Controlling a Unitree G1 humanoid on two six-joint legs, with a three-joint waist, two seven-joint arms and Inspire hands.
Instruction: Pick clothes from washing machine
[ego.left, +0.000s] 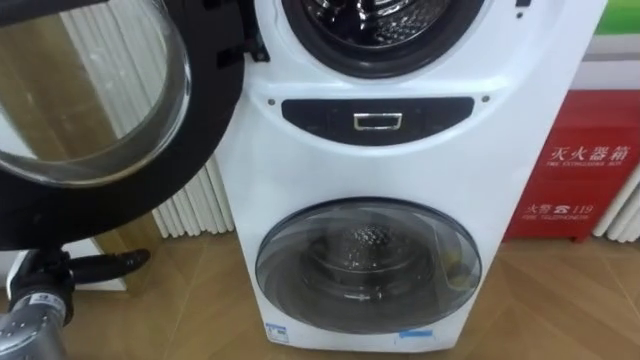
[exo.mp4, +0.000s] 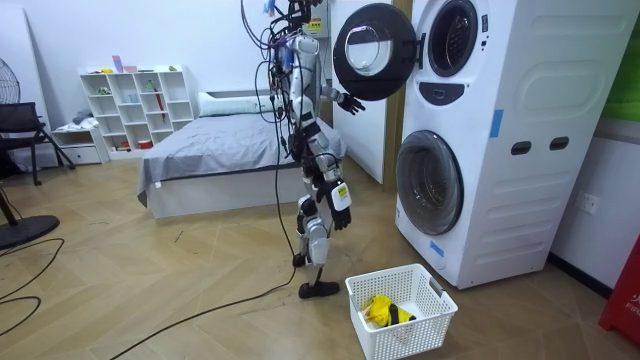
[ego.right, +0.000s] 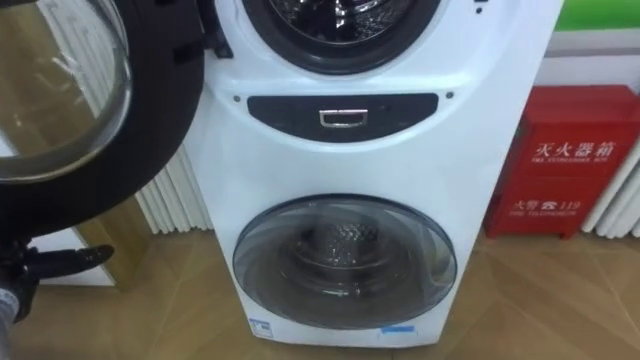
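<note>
The open upper drum (ego.left: 372, 15) lies up and right of the left hand (ego.left: 90, 265), its fingers stretched straight and empty beneath the swung-out door (ego.left: 205, 120); the right hand (exo.mp4: 341, 198) hangs low, farther off.

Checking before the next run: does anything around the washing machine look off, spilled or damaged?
Nothing stands out. The upper door stands open, the lower door is shut, and the basket sits upright on the floor holding yellow cloth.

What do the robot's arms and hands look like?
The left hand is black with slim fingers, on a round grey metal forearm bearing a small pale marking. The right hand, in the room view, is black too, with a pale tag on its back.
</note>
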